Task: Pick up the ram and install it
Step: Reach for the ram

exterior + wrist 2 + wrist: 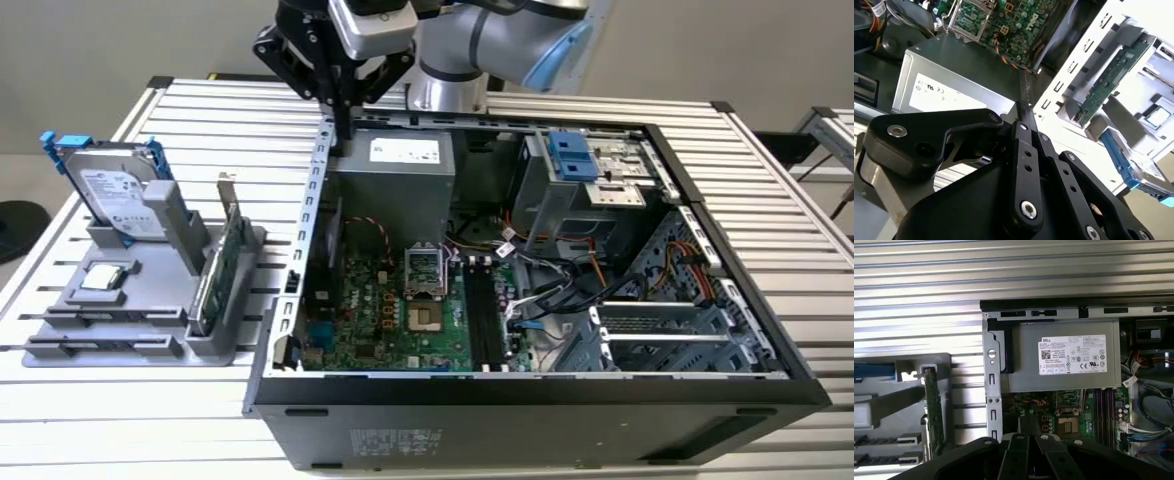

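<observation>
Beside the processor socket (424,268), the memory slots (481,312) run as long dark strips across the motherboard (380,320). I cannot tell whether the ram sits in one of them. At the far end of the board stands the grey power supply (394,175). All of this lies inside the opened black computer case (534,405).

The gripper (343,136) hangs at the case's rim, just beside the power supply. In both wrist views its jaws are pressed together with nothing between them.

Outside the case, toward the exterior view's left, a grey holder (80,345) rests on the slatted table (80,430). In it a green card (220,270) stands on edge and a silver hard drive (114,195) with blue rails leans upright. A small square chip (107,278) lies flat between them, apart from both.
</observation>
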Motion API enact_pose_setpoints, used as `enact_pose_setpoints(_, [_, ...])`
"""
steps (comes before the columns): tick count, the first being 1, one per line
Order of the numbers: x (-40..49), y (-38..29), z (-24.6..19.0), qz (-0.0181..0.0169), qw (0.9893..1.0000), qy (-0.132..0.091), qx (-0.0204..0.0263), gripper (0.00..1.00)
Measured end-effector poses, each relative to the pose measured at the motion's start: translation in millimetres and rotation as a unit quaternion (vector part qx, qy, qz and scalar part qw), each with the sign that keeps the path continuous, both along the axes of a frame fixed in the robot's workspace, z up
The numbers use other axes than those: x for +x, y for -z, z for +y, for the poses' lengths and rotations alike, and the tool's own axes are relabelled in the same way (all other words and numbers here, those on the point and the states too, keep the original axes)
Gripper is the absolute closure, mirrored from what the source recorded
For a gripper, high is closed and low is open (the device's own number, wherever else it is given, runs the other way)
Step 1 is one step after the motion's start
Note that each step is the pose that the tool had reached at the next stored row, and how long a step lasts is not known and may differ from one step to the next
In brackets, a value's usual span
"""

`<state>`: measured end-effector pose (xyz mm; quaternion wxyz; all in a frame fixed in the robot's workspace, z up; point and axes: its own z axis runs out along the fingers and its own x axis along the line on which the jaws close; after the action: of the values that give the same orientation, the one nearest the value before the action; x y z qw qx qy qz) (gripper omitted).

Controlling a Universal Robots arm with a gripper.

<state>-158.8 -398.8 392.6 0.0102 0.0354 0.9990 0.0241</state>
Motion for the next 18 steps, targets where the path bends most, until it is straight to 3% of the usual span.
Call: enact_pose_setpoints(18, [-13.5,0.0,0.0,0.0000,1.0000,0.000,0.0000,1.00])
